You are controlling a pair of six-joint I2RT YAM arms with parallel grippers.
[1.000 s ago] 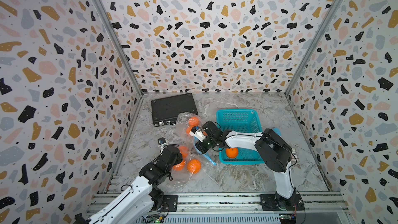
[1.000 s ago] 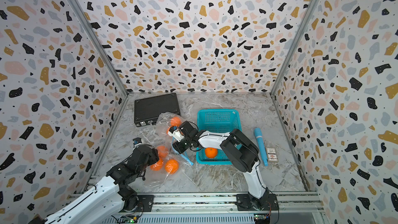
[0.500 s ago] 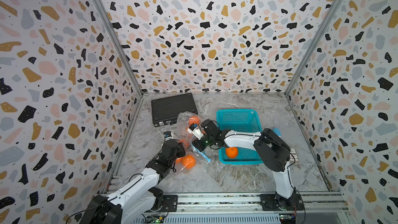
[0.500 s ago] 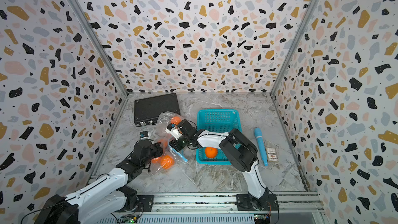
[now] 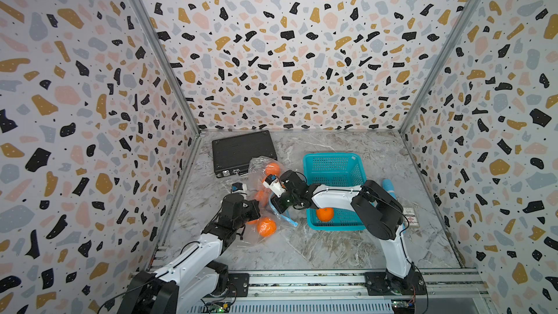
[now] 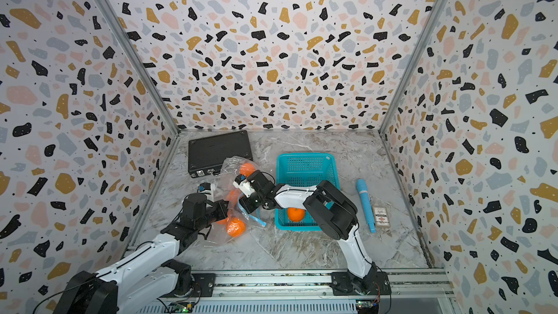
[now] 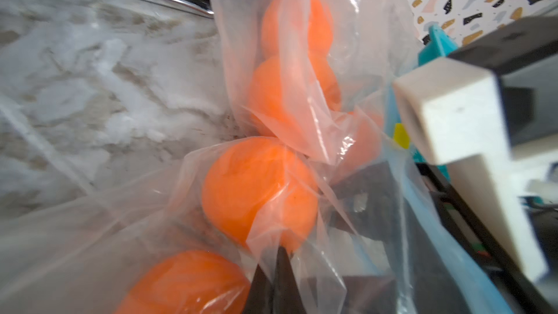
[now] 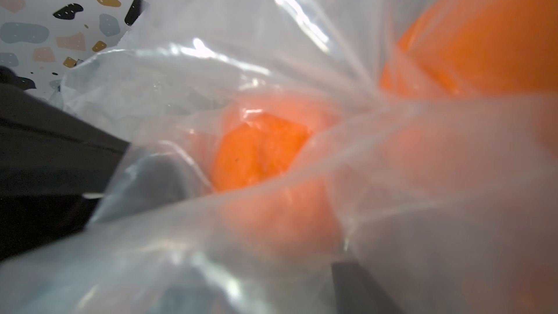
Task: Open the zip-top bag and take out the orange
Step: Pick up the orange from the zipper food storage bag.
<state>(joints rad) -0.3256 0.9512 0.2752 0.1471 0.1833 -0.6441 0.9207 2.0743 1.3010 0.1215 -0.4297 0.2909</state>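
Observation:
A clear zip-top bag (image 5: 259, 168) (image 6: 231, 164) lies crumpled left of centre with several oranges in it. One orange (image 5: 266, 226) (image 6: 235, 226) sits at its near end and one (image 5: 271, 168) at its far end. The blue zip strip (image 5: 287, 218) hangs loose on the basket side. My left gripper (image 5: 255, 209) (image 7: 273, 264) is shut, pinching a fold of bag film beside an orange (image 7: 256, 188). My right gripper (image 5: 276, 194) (image 8: 256, 237) is pushed into the bag's side, jaws apart around a film-covered orange (image 8: 259, 146). One finger (image 8: 359, 285) shows.
A teal basket (image 5: 330, 156) with one orange (image 5: 325, 213) stands right of the bag, under my right arm. A black case (image 5: 243, 151) lies at the back left. A blue cylinder (image 6: 365, 203) and a small packet (image 6: 381, 215) lie right of the basket.
My left gripper moved back and to the right into the bag and shut on its film, bunching the bag. My right gripper stayed at the bag, shifting only slightly.

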